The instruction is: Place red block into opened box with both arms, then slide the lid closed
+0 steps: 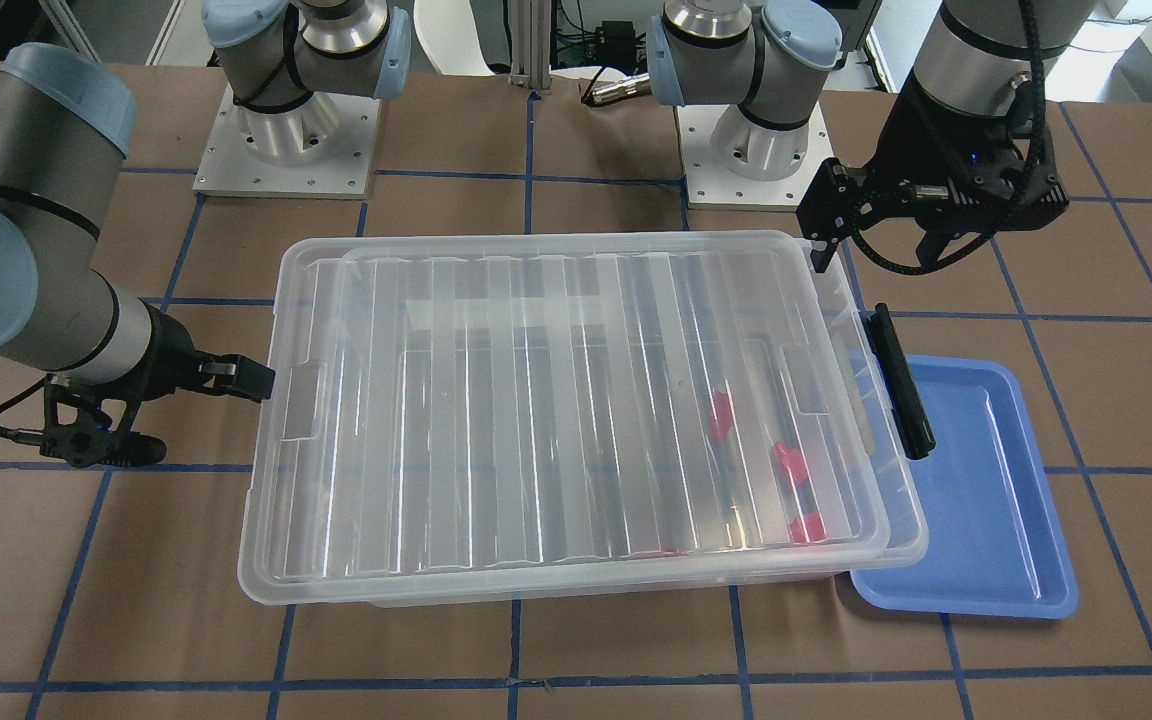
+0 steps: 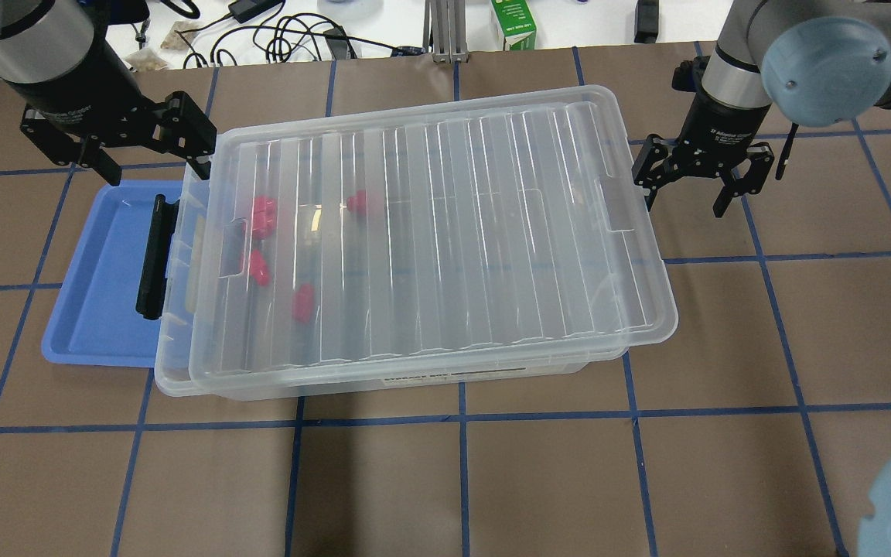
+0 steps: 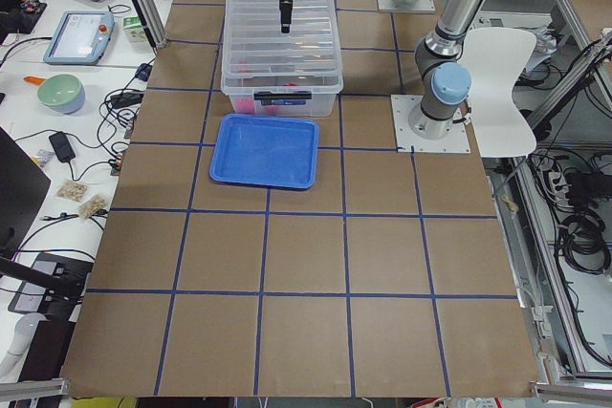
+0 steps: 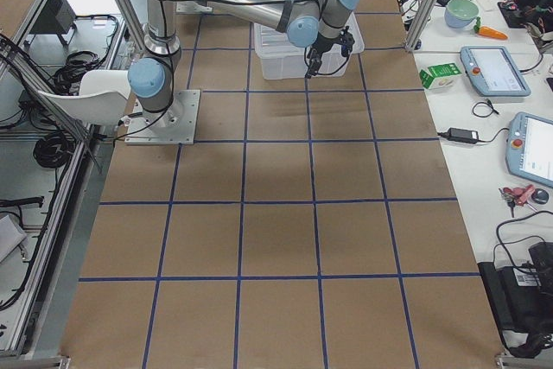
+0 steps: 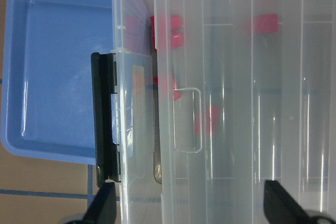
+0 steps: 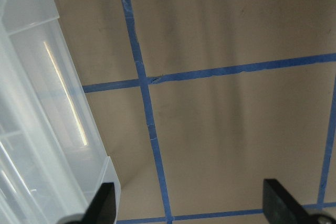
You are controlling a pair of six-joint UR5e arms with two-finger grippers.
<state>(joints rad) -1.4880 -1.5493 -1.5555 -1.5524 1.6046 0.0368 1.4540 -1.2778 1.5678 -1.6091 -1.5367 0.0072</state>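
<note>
The clear box (image 2: 414, 381) stands mid-table with its ribbed lid (image 2: 445, 232) lying flat on top. The lid is shifted a little toward my right, so a narrow strip shows at the end with the black latch (image 2: 154, 255). Several red blocks (image 2: 264, 216) lie inside near that end and are seen through the lid (image 1: 536, 400). My left gripper (image 2: 155, 166) hangs open above the latch end, holding nothing. My right gripper (image 2: 685, 199) is open beside the lid's other short end, one finger close to the notch; contact cannot be told.
An empty blue tray (image 2: 97, 309) lies against the box's latch end, partly under it. The two arm bases (image 1: 286, 150) stand on the robot's side of the box. A green carton (image 2: 513, 23) and cables lie past the table's far edge.
</note>
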